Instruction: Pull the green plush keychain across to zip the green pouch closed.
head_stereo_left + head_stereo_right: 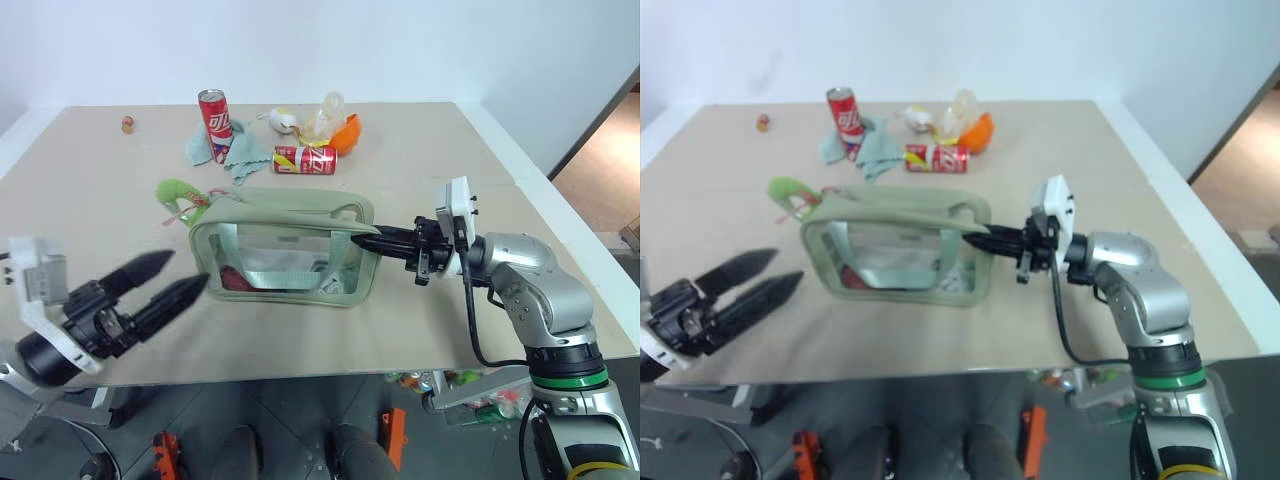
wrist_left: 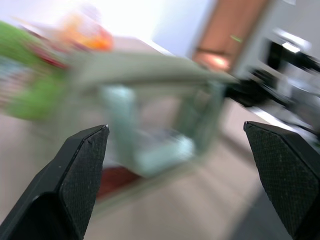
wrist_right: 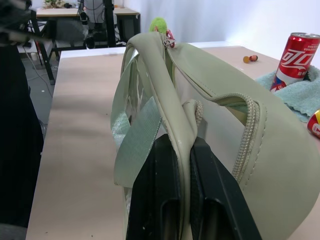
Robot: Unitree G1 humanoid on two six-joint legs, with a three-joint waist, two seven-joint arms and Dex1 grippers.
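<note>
While the right gripper [image 1: 362,241] is clamped tight on the right end of the green pouch [image 1: 285,250], its two black fingers [image 3: 155,200] pinch a fold of the sage fabric between them, as the right wrist view shows. That gripper points level toward the robot's left, along the length of the pouch. The left gripper [image 1: 170,277] hangs spread to its full width, empty, near the pouch's left end and apart from it; its textured fingertips [image 2: 85,160] stand well apart in the left wrist view.

The pouch stands upright on the tan table [image 1: 420,160], clear side panel facing the camera, pale webbing strap hanging across that panel. The green plush keychain [image 1: 178,190] lies at the pouch's upper left corner, its red-and-white cord [image 1: 195,205] running to the top edge.

Behind the pouch, a red cola can [image 1: 214,117] stands upright beside a pale teal cloth [image 1: 226,152]. A second red can [image 1: 305,160] lies on its side, just beside an orange item [image 1: 346,133]. A small round object [image 1: 128,124] sits near the table's far left edge.
</note>
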